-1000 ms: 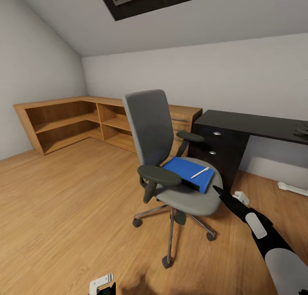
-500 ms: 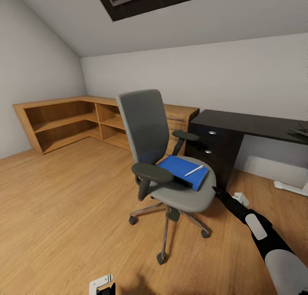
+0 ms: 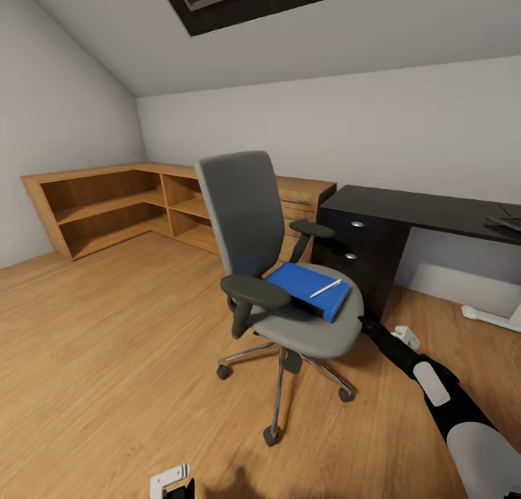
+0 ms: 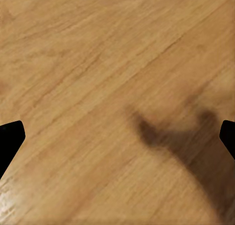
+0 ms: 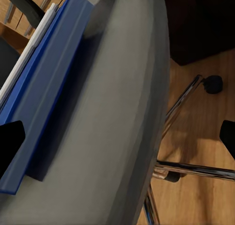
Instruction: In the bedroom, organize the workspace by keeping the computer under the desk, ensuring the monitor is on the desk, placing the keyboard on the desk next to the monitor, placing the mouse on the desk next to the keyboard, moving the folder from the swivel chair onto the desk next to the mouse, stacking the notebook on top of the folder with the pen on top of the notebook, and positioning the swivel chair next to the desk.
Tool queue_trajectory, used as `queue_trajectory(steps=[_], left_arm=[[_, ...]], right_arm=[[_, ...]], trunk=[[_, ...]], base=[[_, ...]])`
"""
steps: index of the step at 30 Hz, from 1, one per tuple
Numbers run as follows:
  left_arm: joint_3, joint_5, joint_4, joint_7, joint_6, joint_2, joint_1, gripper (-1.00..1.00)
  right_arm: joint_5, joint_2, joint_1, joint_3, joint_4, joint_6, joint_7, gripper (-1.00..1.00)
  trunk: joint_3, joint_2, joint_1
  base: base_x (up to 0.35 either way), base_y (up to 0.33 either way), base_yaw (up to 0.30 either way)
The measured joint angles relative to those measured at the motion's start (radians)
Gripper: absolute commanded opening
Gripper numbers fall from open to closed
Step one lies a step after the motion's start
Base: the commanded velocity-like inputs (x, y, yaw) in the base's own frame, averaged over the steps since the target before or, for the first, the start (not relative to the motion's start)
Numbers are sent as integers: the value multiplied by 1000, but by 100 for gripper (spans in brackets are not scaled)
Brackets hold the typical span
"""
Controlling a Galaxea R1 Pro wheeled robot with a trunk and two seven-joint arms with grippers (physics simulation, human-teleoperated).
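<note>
Chair stands on the wood floor, and everything else is placed from it. Its grey seat carries the blue folder, lying flat toward the side nearer the desk, and the pale pen rests on top of the folder. Just beyond the chair's far armrest stands the desk's black drawer unit with its round silver knobs; the glossy top runs away from the chair along the wall. Behind the chair's back a low wooden shelf unit wraps the corner.

The right arm reaches toward the seat's front edge, on the desk side, and the right gripper sits just beside that edge. In the right wrist view its dark fingertips stand wide apart at either side, with nothing between them; the folder, the seat and the chrome legs lie ahead.

The left gripper hangs low over bare floor, well apart from the chair, its tips likewise spread and holding nothing.
</note>
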Motion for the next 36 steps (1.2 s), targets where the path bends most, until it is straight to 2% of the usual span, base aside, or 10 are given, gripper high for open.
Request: queue_trajectory(steps=[6, 17, 26, 36], left_arm=[[0, 0, 0, -1, 0, 0, 0, 100], [0, 0, 0, 1, 0, 1, 0, 100], [0, 0, 0, 2, 0, 2, 0, 100], [1, 0, 18, 3, 0, 2, 0, 100]], right_arm=[[0, 4, 0, 0, 0, 0, 0, 100], [-2, 28, 0, 2, 5, 1, 1, 100], [-3, 58, 0, 2, 5, 2, 2, 100], [-3, 63, 0, 2, 5, 0, 2, 100]], trunk=[[0, 0, 0], [0, 0, 0], [0, 0, 0], [0, 0, 0]], base=[[-8, 0, 0], [-85, 0, 0], [-7, 0, 45], [0, 0, 106]])
